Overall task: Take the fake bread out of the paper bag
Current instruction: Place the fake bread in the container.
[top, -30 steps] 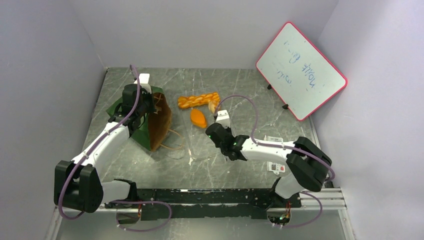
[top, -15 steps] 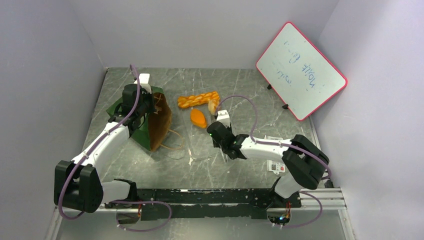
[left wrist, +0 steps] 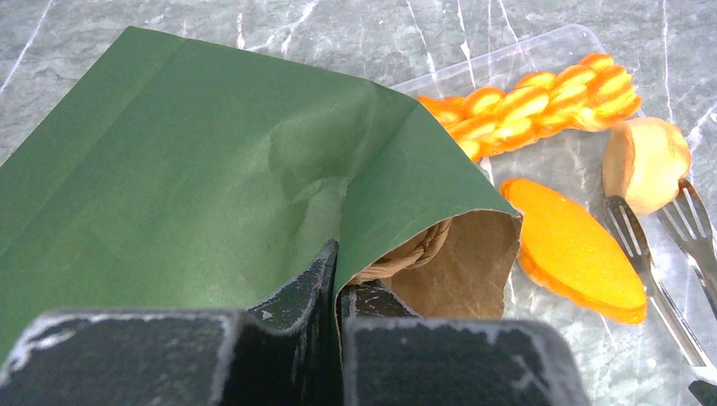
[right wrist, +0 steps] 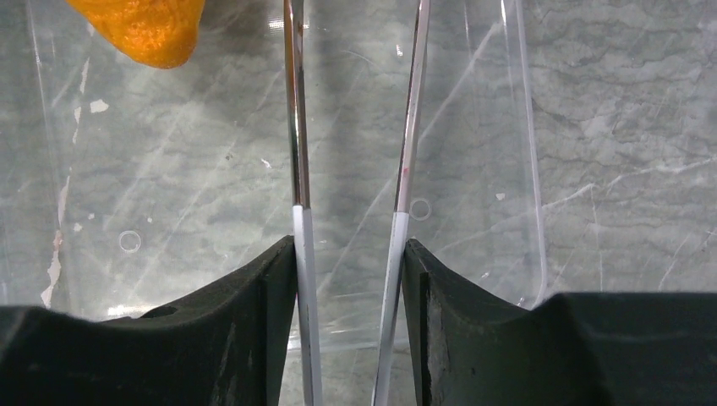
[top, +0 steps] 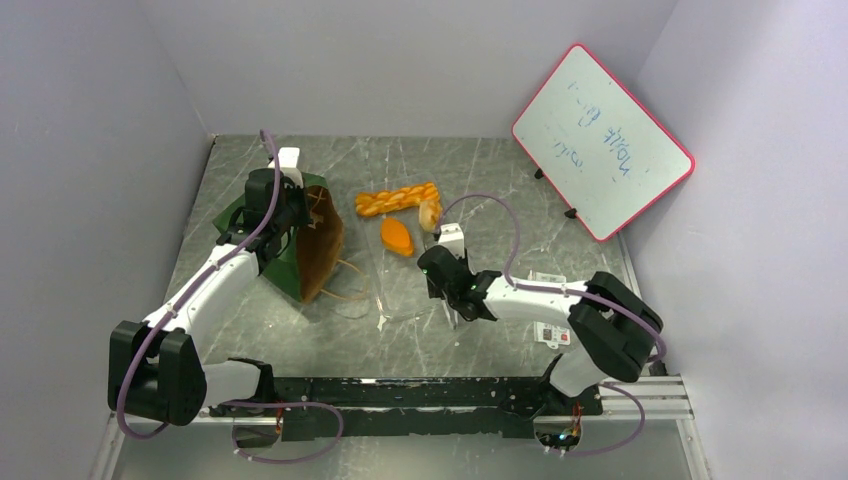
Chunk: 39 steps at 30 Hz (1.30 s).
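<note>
l end effector [left wrist: 338, 288] pinching paper bag [left wrist: 194, 161], r end effector [right wrist: 348, 249] clamping tongs [right wrist: 294, 127], tips by bun [left wrist: 647, 165] in l wrist only

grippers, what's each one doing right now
left gripper: shut on the paper bag edge
right gripper: shut on the metal tongs

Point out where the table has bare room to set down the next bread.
Bare: the table between the clear tray and the whiteboard; the tray's near half; the strip in front of the paper bag. Crowded: the tray's far end, where braided loaf, oval roll, pale bun and the tongs in the right gripper sit close, beside the bag's mouth.
</note>
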### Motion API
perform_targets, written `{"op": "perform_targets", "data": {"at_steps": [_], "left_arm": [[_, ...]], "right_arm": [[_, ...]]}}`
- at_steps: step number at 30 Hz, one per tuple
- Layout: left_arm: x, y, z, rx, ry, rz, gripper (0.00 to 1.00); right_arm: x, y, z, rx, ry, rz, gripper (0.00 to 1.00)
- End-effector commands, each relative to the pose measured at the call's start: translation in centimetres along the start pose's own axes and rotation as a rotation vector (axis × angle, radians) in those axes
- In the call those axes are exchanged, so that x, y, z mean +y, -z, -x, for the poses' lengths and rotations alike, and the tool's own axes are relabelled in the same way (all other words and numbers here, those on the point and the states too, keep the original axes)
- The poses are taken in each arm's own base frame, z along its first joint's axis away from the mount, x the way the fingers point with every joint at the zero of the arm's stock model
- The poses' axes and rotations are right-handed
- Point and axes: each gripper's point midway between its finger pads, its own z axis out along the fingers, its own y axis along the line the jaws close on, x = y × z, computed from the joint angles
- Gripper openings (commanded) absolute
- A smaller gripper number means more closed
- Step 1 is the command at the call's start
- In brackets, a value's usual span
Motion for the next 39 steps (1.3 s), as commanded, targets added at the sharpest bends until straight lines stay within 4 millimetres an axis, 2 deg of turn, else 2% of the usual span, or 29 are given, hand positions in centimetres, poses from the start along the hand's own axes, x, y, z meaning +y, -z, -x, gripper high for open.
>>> {"op": "perform_targets", "data": {"at_steps": [1,15,39], "left_arm": [[-0.5,0.2,1.1,-0.042,0.021,-0.031,0.07],[-0.4,0.3,1.1,-0.043,0.02,-0.03,0.07],[-0.4,0.2,0.7,-0.031,0.02,-0.03,0.07]], "right_arm": [[-0.4,0.5,0.4,-0.017,-0.042,-0.004,0.5],[-0.6,1.5,0.3,-0.019,-0.058,0.006,0.53],[-0.5,0.4,-1.4,0.012,-0.049,-0.007,0.55]]}}
